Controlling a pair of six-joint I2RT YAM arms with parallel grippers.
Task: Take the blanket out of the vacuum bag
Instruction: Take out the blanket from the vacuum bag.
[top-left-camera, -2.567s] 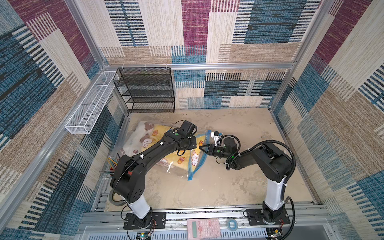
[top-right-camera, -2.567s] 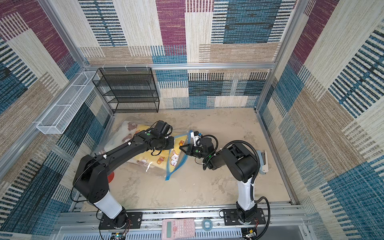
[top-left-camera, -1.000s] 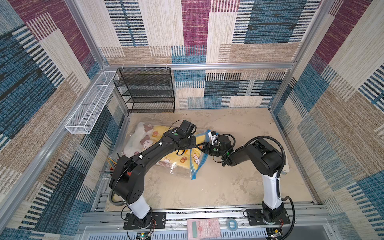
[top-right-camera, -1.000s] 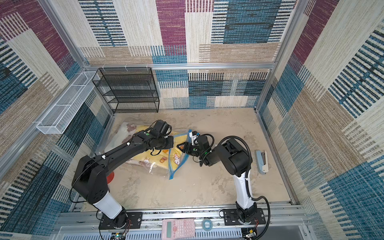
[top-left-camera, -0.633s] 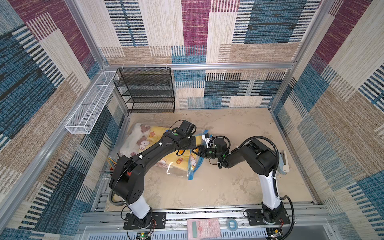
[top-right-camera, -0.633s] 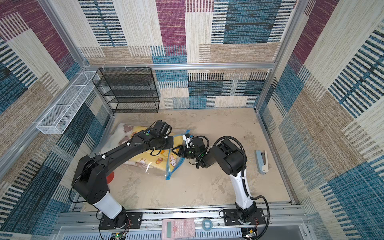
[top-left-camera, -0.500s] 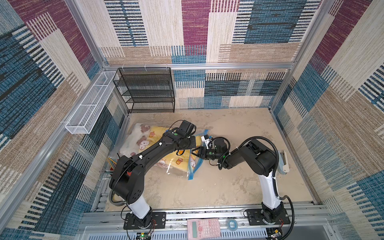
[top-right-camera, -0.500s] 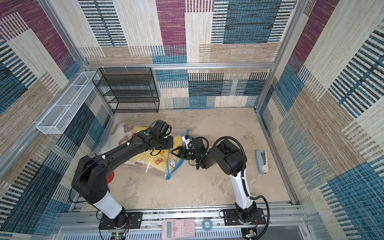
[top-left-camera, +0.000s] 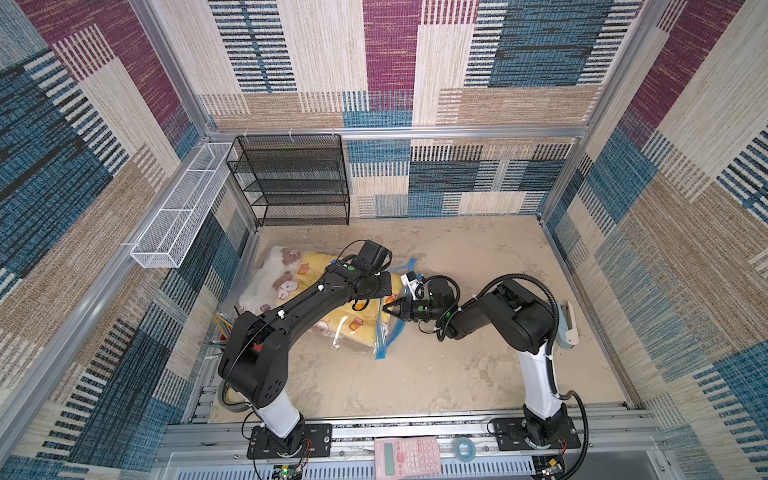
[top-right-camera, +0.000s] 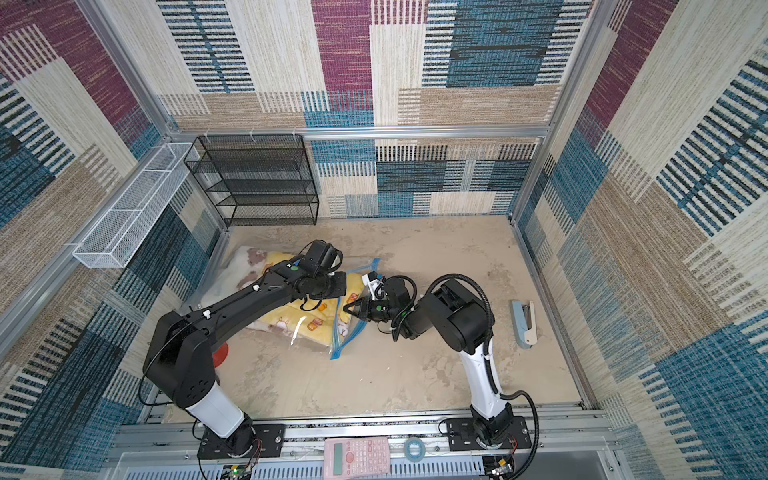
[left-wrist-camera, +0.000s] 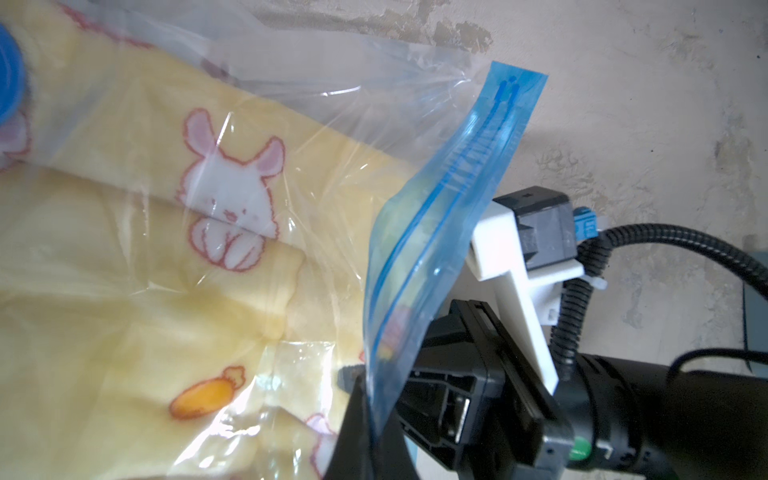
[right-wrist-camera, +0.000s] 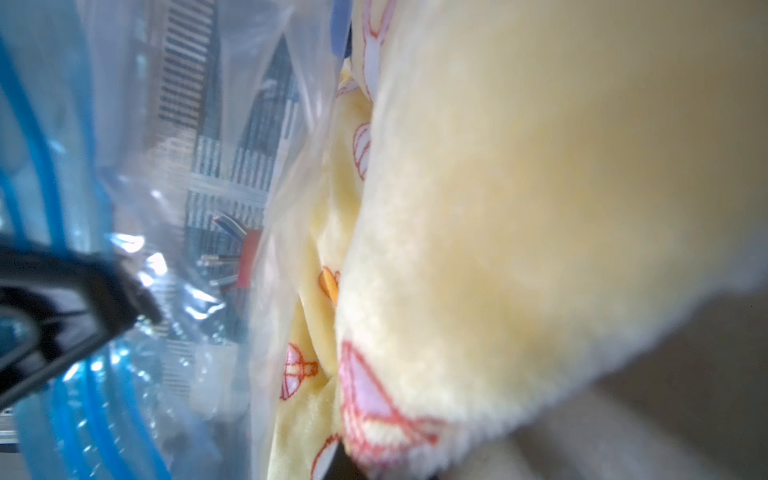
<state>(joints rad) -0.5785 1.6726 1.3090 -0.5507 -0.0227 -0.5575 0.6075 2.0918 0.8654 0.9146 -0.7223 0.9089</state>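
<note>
I have the vacuum bag (top-left-camera: 386, 338) on the tabletop (top-left-camera: 457, 374), blanket (left-wrist-camera: 124, 291) inside; the left wrist view and the top views show its bunny print; right pincer (top-left-camera: 388, 308) clenched in the bag's mouth, left pincer (top-left-camera: 380, 286) clenched, grip hidden

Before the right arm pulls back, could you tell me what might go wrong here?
1. The right gripper is shut at the mouth of the bag. It may have pinched plastic along with the blanket, so a pull could drag the whole bag along.
2. The stapler lies beside the right elbow, and a backward swing might knock it.
</note>
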